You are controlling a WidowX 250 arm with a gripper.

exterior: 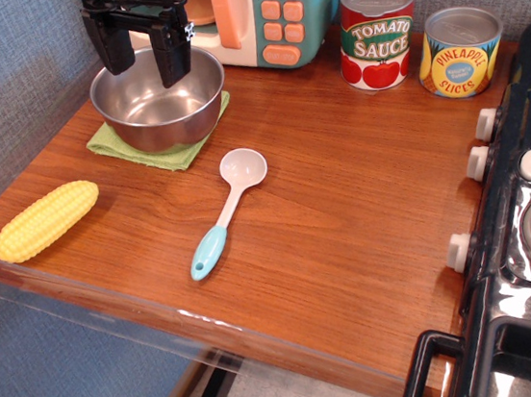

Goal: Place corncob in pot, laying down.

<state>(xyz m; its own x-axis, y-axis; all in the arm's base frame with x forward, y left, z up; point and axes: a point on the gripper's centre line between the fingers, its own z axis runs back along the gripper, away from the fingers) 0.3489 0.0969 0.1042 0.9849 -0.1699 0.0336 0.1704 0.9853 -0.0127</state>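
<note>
The yellow corncob (47,219) lies on its side near the front left corner of the wooden table. The shiny steel pot (158,97) stands empty on a green cloth (157,147) at the back left. My black gripper (144,63) hangs over the pot's far rim, its two fingers apart and nothing between them. It is well away from the corncob, which lies to the front left of the pot.
A spoon with a white bowl and a blue handle (228,210) lies mid-table. A toy microwave (262,10) stands behind the pot. A tomato sauce can (377,33) and a pineapple slices can (460,51) stand at the back right. A toy stove (530,224) borders the right edge.
</note>
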